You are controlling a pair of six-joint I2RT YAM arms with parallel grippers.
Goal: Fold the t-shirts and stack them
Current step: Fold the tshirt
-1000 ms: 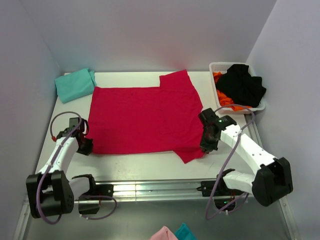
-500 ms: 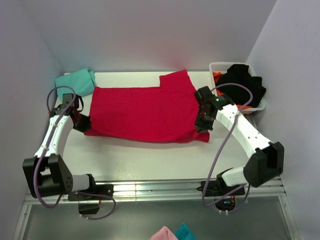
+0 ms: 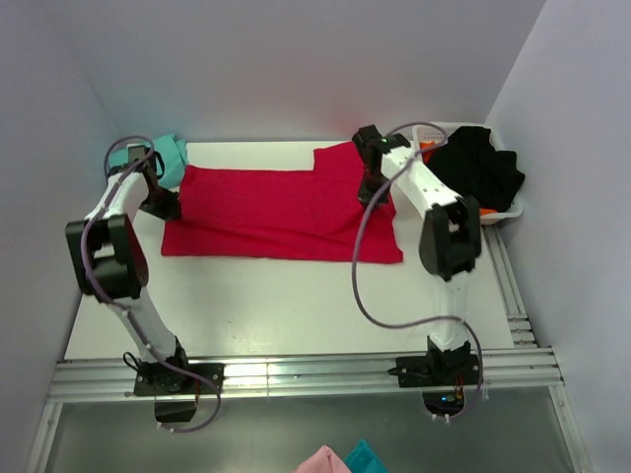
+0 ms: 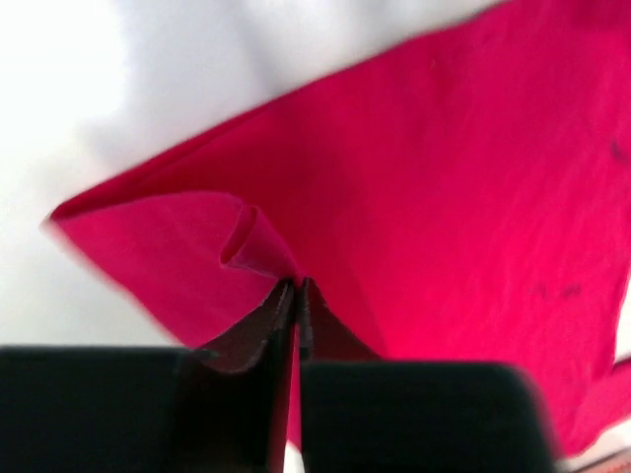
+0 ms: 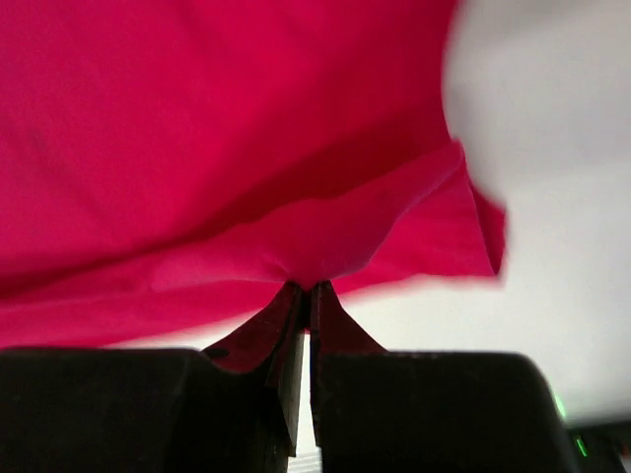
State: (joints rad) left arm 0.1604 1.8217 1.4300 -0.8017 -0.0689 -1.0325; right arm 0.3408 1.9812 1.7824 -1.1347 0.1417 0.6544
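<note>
- Here, my left gripper (image 4: 298, 288) is clamped on the red shirt's (image 3: 281, 212) left edge, and my right gripper (image 5: 309, 289) pinches its right edge.
- The red shirt lies between them, doubled over; the teal shirt (image 3: 170, 156) is just beyond its left corner.
- Risk: such thin pinches may slip, so the fold would land crooked.

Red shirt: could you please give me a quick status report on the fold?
Left gripper and right gripper both shut on red shirt. Shirt's near half doubled over toward the back. Teal shirt close beside left gripper.
</note>
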